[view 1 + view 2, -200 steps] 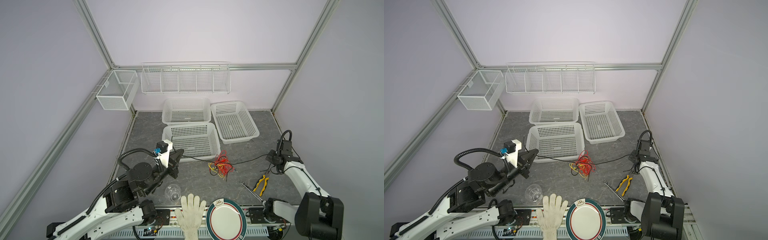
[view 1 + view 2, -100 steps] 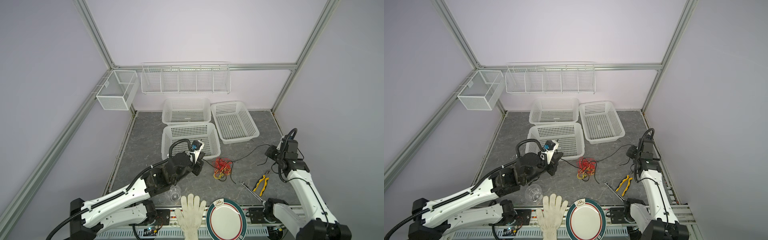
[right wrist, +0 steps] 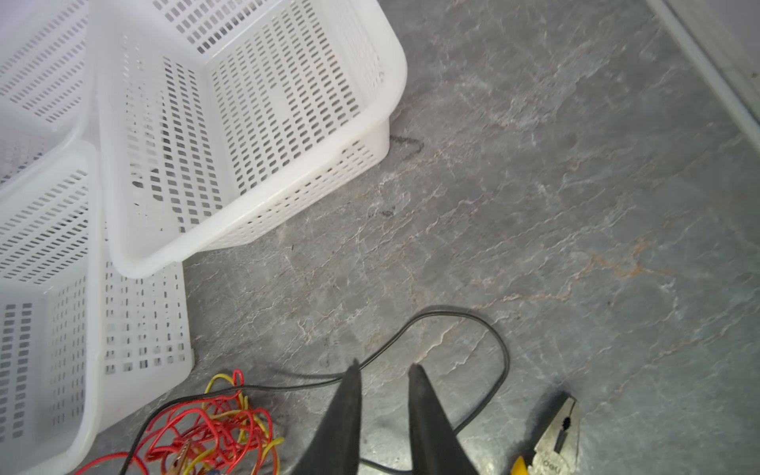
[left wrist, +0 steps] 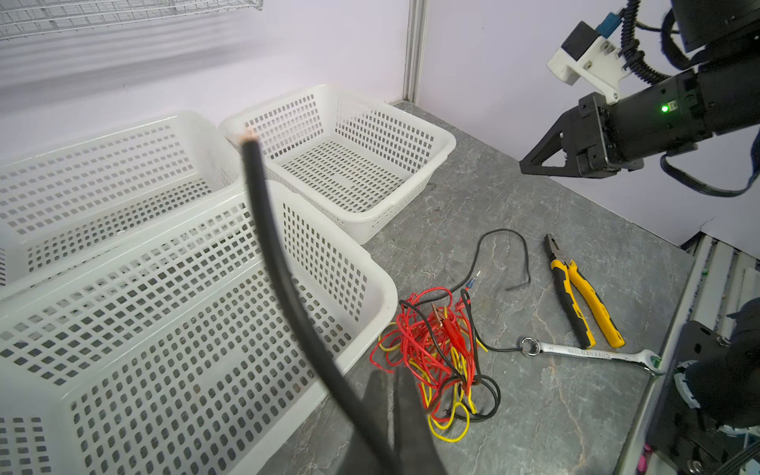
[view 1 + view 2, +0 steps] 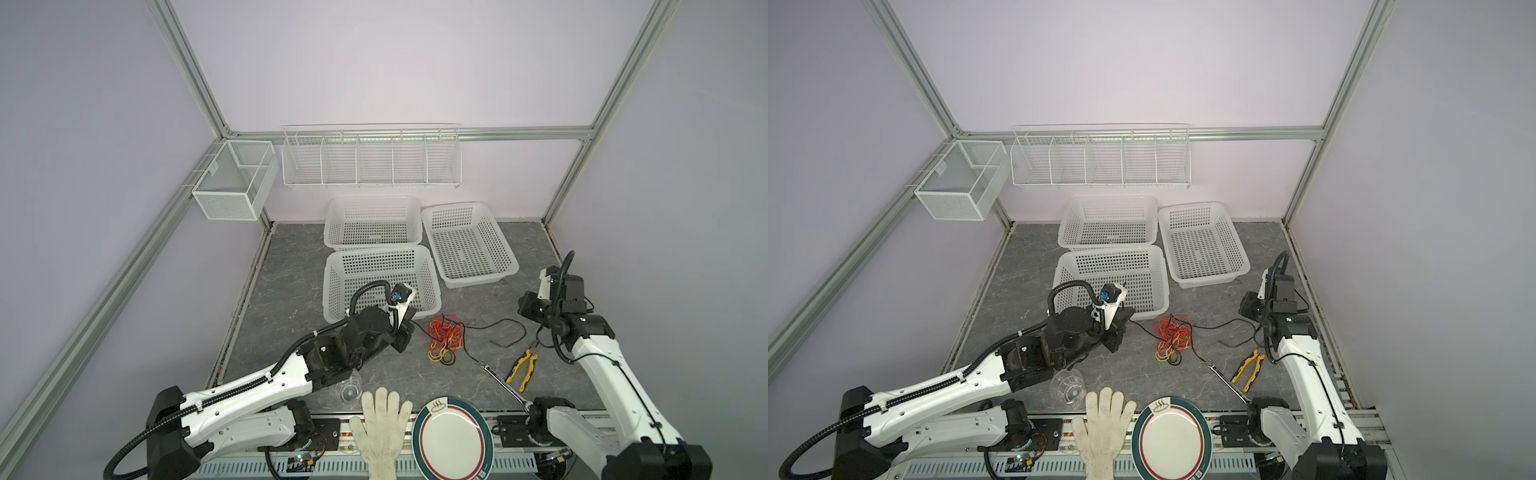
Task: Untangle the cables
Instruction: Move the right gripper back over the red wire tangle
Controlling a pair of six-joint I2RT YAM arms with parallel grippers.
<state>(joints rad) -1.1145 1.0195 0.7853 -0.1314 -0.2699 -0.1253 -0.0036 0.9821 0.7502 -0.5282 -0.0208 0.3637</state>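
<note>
The cables (image 5: 444, 338) (image 5: 1171, 336) lie as a red and yellow tangle with black strands on the grey table, just in front of the nearest basket. My left gripper (image 5: 405, 332) (image 4: 390, 370) sits close to the left of the tangle (image 4: 432, 349), shut on the black cable, whose cut end (image 4: 248, 142) sticks up past the camera. The black cable's other end (image 5: 511, 332) (image 3: 473, 320) lies slack in a loop right of the tangle. My right gripper (image 5: 524, 309) (image 3: 385, 365) hangs open above that loop, holding nothing.
Three white baskets (image 5: 380, 284) (image 5: 372, 222) (image 5: 469, 243) stand behind the tangle. Yellow-handled pliers (image 5: 524, 368) and a wrench (image 5: 500, 380) lie at the front right. A plate (image 5: 453, 436), a glove (image 5: 382, 428) and a clear cup (image 5: 349, 388) sit at the front edge.
My left arm swung right from the left side up to the tangle, still shut on the black cable. My right gripper opened and let go of the black cable, which now lies slack.
</note>
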